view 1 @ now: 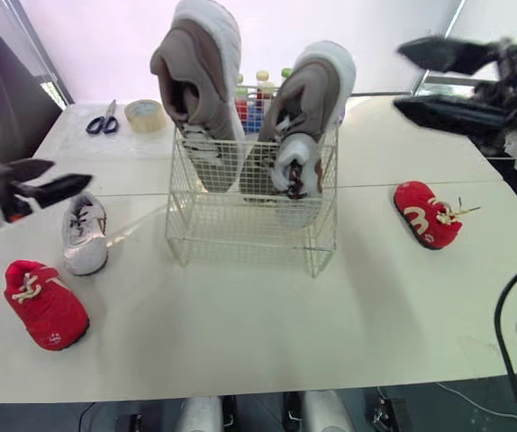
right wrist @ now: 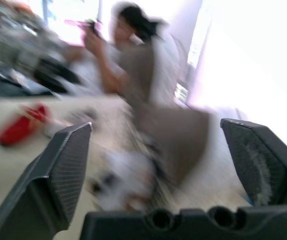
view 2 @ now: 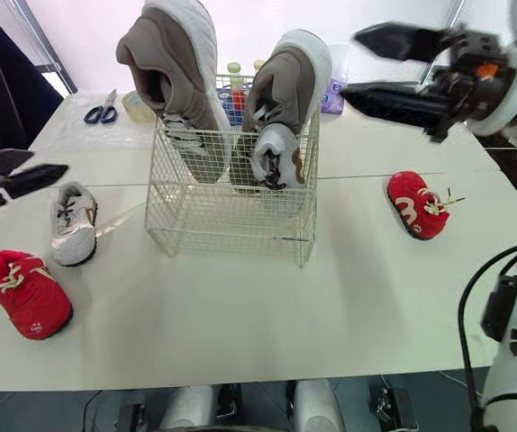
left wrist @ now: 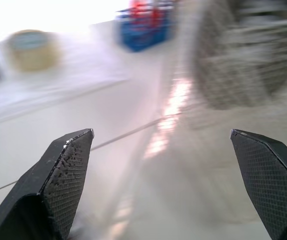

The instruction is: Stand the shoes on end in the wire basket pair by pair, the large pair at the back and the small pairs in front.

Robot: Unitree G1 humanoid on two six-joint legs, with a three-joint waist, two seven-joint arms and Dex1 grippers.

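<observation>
Two large brown-and-white shoes [view 1: 203,85] [view 1: 299,121] stand on end in the back of the wire basket [view 1: 240,236]. A small white shoe [view 1: 85,234] and a small red shoe [view 1: 47,303] lie on the table to the basket's left. Another small red shoe [view 1: 428,214] lies to its right. My left gripper [view 1: 47,178] hangs open just left of the white shoe, holding nothing. My right gripper [view 1: 416,79] is open and raised high at the right of the basket, level with the big shoes' tops, with nothing between its fingers.
Scissors [view 1: 104,120] and a roll of tape [view 1: 144,115] lie at the back left of the white table [view 1: 258,333]. Bottles [view 1: 260,90] stand behind the basket. A person [right wrist: 128,55] shows in the right wrist view. A black cable [view 1: 511,306] hangs at the right edge.
</observation>
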